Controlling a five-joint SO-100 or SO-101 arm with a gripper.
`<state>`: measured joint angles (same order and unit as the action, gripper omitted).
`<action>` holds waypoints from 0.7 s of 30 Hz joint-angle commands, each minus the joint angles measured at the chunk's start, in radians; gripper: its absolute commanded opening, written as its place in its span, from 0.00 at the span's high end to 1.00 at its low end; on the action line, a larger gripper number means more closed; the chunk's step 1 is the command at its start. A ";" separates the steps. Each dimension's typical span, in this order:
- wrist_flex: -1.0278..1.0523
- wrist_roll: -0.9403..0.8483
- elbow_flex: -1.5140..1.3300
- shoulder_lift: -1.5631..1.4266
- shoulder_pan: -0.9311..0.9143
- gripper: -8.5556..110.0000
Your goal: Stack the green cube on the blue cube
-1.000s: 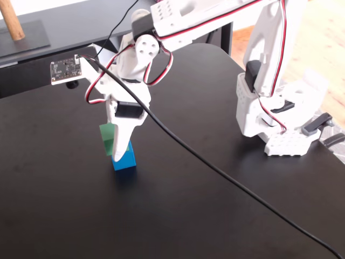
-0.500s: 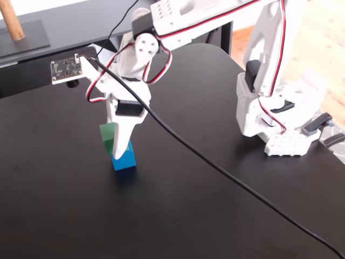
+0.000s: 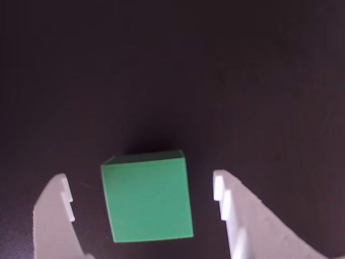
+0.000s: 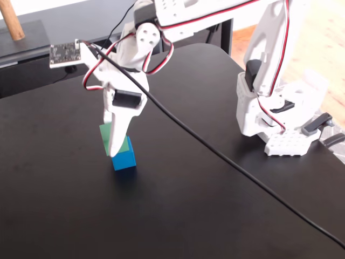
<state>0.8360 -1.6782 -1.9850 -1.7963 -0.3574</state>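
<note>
Your hand stands open, its fingers clear of the green cube between them; the cube sits on the blue cube, on the black worktop.

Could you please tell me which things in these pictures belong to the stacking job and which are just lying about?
Part of the job:
- green cube, sitting on the other cube
- blue cube, on the table
- claw, open either side of the green cube

Just lying about:
- black cable hanging over the table
- wooden post behind the table
</note>
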 commanded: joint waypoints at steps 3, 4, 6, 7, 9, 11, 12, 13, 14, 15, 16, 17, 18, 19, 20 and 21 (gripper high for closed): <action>0.012 0.005 0.086 -0.150 -0.061 0.64; 0.018 0.005 0.084 -0.170 -0.067 0.64; 0.038 0.003 0.081 -0.210 -0.078 0.65; 0.052 0.003 0.081 -0.232 -0.078 0.65; 0.091 0.009 0.095 -0.268 -0.074 0.65; 0.132 0.018 0.114 -0.310 -0.067 0.65; 0.149 0.031 0.120 -0.333 -0.060 0.66; 0.172 0.041 0.123 -0.359 -0.051 0.69; 0.190 0.048 0.123 -0.387 -0.041 0.72; 0.206 0.060 0.118 -0.416 -0.029 0.76; 0.221 0.072 0.110 -0.446 -0.017 0.84; 0.238 0.080 0.100 -0.479 -0.003 0.89; 0.250 0.092 0.083 -0.511 0.011 0.92; 0.261 0.104 0.067 -0.543 0.026 0.93; 0.273 0.114 0.051 -0.574 0.043 0.93; 0.285 0.124 0.034 -0.604 0.060 0.93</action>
<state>1.0922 -1.5892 -1.9666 -2.2642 -0.3298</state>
